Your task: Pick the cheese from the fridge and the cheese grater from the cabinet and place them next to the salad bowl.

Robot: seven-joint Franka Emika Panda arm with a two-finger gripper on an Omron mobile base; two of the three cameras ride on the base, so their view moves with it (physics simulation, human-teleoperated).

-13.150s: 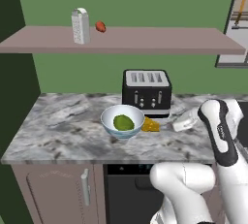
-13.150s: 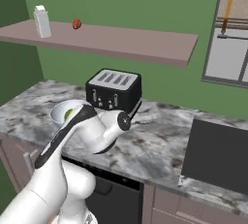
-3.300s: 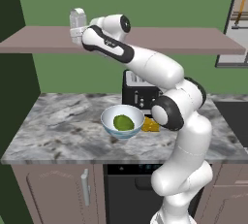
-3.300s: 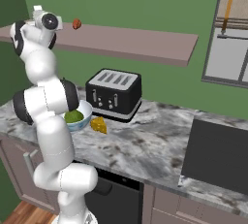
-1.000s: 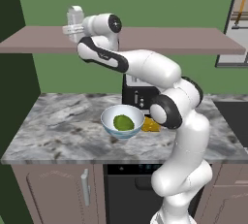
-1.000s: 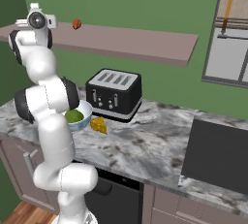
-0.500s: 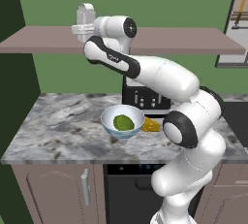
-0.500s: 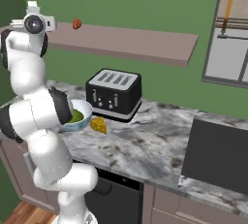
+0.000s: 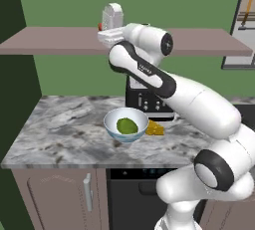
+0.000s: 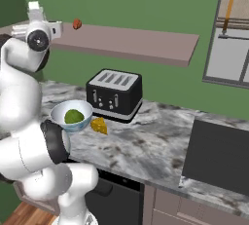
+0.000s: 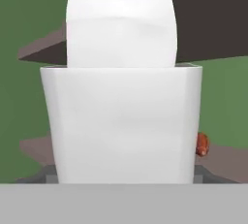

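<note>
Black-and-silver four-slot toaster (image 10: 114, 96) upright on grey marbled counter (image 10: 146, 148), near back wall. Small red-orange round fruit (image 10: 77, 24) on pinkish-brown shelf board. Dark cooktop panel (image 10: 221, 157) at counter's right end. Window (image 10: 231, 29) in green wall (image 10: 146, 5), upper right.

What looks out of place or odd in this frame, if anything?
Nothing is spilled or damaged. The cheese already lies beside the salad bowl. The cheese grater looks lifted slightly off the cabinet shelf at the gripper, still upright, with the red fruit behind it.
</note>
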